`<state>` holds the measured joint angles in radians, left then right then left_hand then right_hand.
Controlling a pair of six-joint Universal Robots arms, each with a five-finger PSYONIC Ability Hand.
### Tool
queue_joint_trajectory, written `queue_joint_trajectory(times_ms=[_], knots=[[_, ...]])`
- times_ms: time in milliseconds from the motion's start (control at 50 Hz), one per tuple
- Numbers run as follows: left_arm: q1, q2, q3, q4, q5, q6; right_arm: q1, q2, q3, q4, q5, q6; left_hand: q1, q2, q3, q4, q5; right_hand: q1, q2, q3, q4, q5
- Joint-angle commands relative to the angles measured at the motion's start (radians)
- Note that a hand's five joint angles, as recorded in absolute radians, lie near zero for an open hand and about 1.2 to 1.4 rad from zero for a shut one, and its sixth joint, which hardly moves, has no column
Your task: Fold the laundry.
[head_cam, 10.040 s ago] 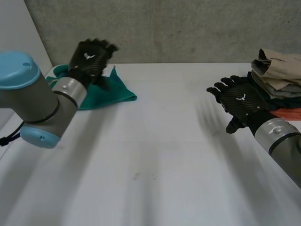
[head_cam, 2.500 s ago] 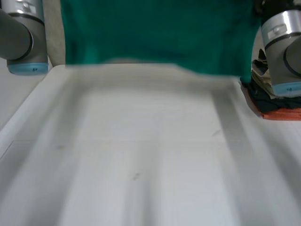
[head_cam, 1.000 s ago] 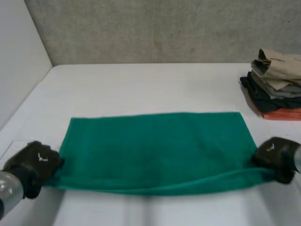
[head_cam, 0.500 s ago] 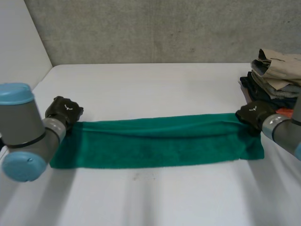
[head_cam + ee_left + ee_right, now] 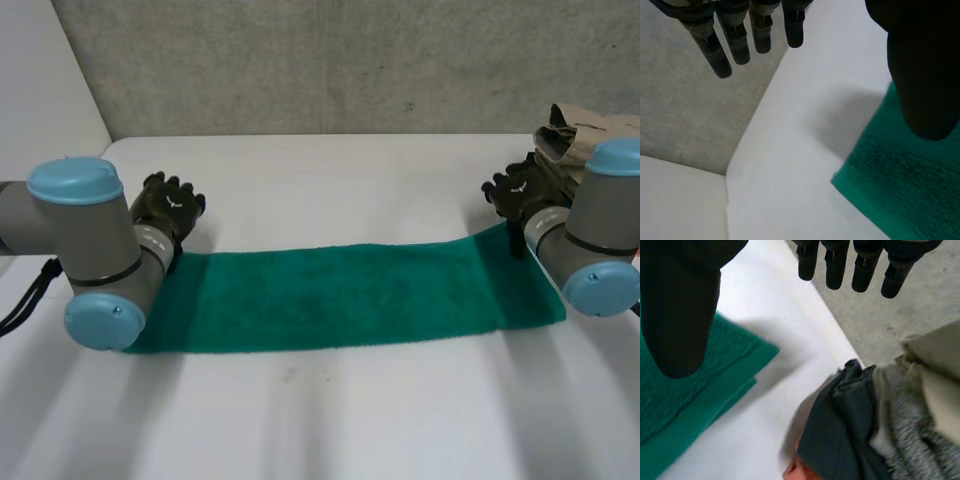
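A green towel (image 5: pixel 350 297) lies folded in half as a long strip across the white table (image 5: pixel 350 420). My left hand (image 5: pixel 168 205) hovers just past the strip's far left corner, fingers straight and holding nothing. In the left wrist view its fingers (image 5: pixel 735 42) spread over bare table and the towel's corner (image 5: pixel 900 195) lies under the thumb. My right hand (image 5: pixel 520 192) stands open over the far right corner. In the right wrist view the towel's doubled layers (image 5: pixel 685 405) lie beneath its thumb (image 5: pixel 680 310), apart from it.
A pile of folded clothes (image 5: pixel 570 125) sits at the table's back right, close behind my right hand, with dark, grey and beige layers (image 5: pixel 875 430). A concrete wall (image 5: pixel 330 60) runs along the table's far edge. The table's left edge (image 5: pixel 747 135) lies near my left hand.
Both hands carried the towel's near edge over to the far edge, folding it in half. Now they have opened, let go of the corners and lifted slightly away.
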<state>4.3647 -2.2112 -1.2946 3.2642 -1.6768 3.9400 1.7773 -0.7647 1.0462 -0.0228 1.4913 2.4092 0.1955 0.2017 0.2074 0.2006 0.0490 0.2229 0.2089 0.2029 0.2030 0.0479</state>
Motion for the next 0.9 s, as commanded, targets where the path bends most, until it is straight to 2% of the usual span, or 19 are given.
queue_joint_trajectory(times_ms=[20, 120, 160, 280, 320, 400, 600, 620, 640, 660, 780, 900], knots=[[-0.004, 0.125, -0.025, -0.003, -0.001, -0.054, 0.005, -0.154, 0.078, 0.01, -0.012, 0.099, -0.021, -0.027, -0.033, -0.026, -0.049, -0.048, -0.034, -0.028, -0.028, -0.048], [-0.004, 0.244, -0.112, -0.004, 0.006, -0.163, 0.002, -0.269, 0.208, 0.049, -0.039, 0.154, -0.021, -0.027, -0.033, -0.026, -0.049, -0.048, -0.034, -0.028, -0.028, -0.048], [-0.004, 0.283, -0.153, -0.004, 0.015, -0.203, -0.004, -0.292, 0.256, 0.081, -0.063, 0.159, -0.021, -0.027, -0.033, -0.026, -0.049, 0.026, 0.04, 0.046, 0.046, 0.027], [-0.002, 0.381, -0.308, 0.008, 0.144, -0.341, -0.14, -0.323, 0.44, 0.181, -0.201, 0.156, -0.02, -0.026, -0.032, -0.025, -0.048, 0.27, 0.284, 0.29, 0.29, 0.27], [-0.004, 0.395, -0.348, 0.009, 0.182, -0.361, -0.188, -0.327, 0.506, 0.156, -0.273, 0.151, -0.017, -0.023, -0.029, -0.022, -0.045, 0.305, 0.319, 0.325, 0.325, 0.306], [-0.005, 0.398, -0.39, 0.026, 0.193, -0.364, -0.243, -0.327, 0.583, 0.068, -0.351, 0.142, -0.017, -0.023, -0.029, -0.022, -0.045, 0.343, 0.357, 0.363, 0.363, 0.344], [-0.001, 0.386, -0.405, 0.063, 0.193, -0.367, -0.266, -0.3, 0.6, -0.009, -0.355, 0.114, -0.017, -0.023, -0.029, -0.022, -0.045, 0.361, 0.375, 0.381, 0.381, 0.361], [-0.001, 0.386, -0.407, 0.065, 0.193, -0.367, -0.266, -0.289, 0.598, -0.016, -0.355, 0.111, -0.017, -0.023, -0.029, -0.022, -0.045, 0.44, 0.454, 0.46, 0.46, 0.44], [0.001, 0.386, -0.407, 0.065, 0.193, -0.367, -0.269, -0.265, 0.594, -0.032, -0.355, 0.108, -0.017, -0.023, -0.029, -0.022, -0.045, 0.914, 0.928, 0.934, 0.934, 0.915], [0.001, 0.386, -0.407, 0.065, 0.193, -0.367, -0.269, -0.26, 0.591, -0.046, -0.353, 0.108, -0.017, -0.023, -0.029, -0.022, -0.045, 1.171, 1.185, 1.191, 1.191, 1.171], [0.001, 0.386, -0.407, 0.066, 0.195, -0.367, -0.3, -0.262, 0.6, -0.091, -0.322, 0.107, -0.02, -0.026, -0.032, -0.025, -0.048, 1.173, 1.187, 1.193, 1.193, 1.174], [0.006, 0.397, -0.404, 0.066, 0.196, -0.367, -0.393, -0.303, 0.629, -0.082, -0.309, 0.099, -0.017, -0.023, -0.029, -0.022, -0.045, 1.173, 1.187, 1.193, 1.193, 1.174]])
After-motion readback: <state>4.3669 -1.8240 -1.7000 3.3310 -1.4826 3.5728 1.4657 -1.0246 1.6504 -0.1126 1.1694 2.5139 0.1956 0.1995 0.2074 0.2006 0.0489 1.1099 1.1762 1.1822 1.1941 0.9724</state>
